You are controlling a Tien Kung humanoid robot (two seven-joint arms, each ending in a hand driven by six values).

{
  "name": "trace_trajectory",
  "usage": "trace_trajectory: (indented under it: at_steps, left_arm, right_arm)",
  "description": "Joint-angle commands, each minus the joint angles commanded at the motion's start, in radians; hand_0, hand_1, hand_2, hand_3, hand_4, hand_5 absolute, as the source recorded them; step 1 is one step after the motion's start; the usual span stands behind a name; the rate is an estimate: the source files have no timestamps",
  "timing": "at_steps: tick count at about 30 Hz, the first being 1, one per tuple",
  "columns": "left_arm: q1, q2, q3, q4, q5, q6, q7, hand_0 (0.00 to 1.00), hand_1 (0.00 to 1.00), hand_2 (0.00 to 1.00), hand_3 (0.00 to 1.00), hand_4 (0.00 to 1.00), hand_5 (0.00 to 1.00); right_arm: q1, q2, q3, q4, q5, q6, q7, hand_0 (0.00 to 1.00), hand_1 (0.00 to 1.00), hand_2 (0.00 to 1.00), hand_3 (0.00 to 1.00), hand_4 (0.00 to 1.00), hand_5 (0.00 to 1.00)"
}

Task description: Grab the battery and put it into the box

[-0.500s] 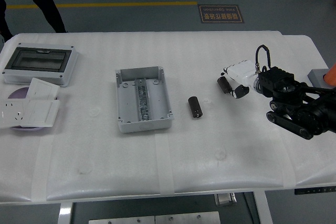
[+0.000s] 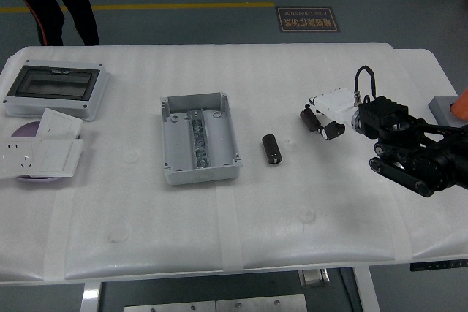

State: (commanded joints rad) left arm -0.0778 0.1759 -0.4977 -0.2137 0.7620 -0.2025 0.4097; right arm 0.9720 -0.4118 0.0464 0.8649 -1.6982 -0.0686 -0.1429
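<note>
A small dark cylindrical battery (image 2: pixel 272 149) lies on the white table (image 2: pixel 292 71), just right of the open grey box (image 2: pixel 199 139). The box has a metal rail along its floor. My right hand (image 2: pixel 322 120), white-backed with dark fingertips, comes in from the right edge and hovers a little right of and beyond the battery. Its fingers are loosely spread and hold nothing. The left arm is out of the picture.
A grey enclosure with a dark window (image 2: pixel 55 89) sits at the far left, with white socket plates (image 2: pixel 40 151) in front of it. A person's legs (image 2: pixel 69 1) stand beyond the table's far left corner.
My right hand has drifted slightly left towards the battery. The person at the top left has shifted position. Battery and box have not moved.
</note>
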Motion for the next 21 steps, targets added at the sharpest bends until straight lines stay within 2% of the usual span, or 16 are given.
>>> trace_trajectory:
  at_steps: [13, 21]
  left_arm:
    - [-0.003, 0.000, -0.007, 0.000, 0.007, 0.011, -0.011, 0.564, 0.661, 0.629, 0.570, 0.474, 0.431]
    - [-0.004, 0.003, -0.013, 0.001, 0.014, 0.015, -0.014, 0.564, 0.661, 0.629, 0.570, 0.473, 0.432]
  right_arm:
    - [0.002, 0.003, -0.001, 0.007, 0.012, -0.017, 0.012, 0.827, 0.697, 0.699, 0.733, 0.397, 0.174]
    - [0.001, 0.008, 0.016, 0.013, -0.007, 0.007, 0.024, 0.825, 0.695, 0.697, 0.728, 0.398, 0.175]
